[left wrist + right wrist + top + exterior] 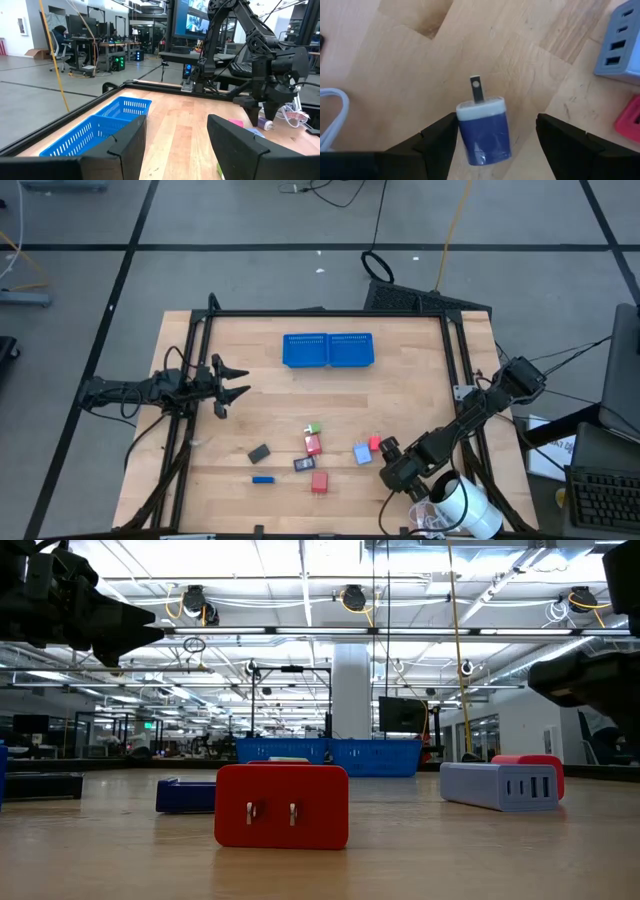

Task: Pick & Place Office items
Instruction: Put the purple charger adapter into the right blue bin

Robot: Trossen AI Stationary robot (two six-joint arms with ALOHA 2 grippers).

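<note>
Between the right end effector [495, 135]'s spread fingers rests a blue plug adapter [484, 131], prongs pointing forward along its long axis; whether the fingers touch it is unclear. Other items lie nearby on the surface [400, 395]. Left end effector [232, 383] waits open, well apart.

The light blue multi-port charger [621, 55] and red block [628, 120] are cut off at the right wrist frame's right edge, a white cable [331, 112] at its left.
</note>
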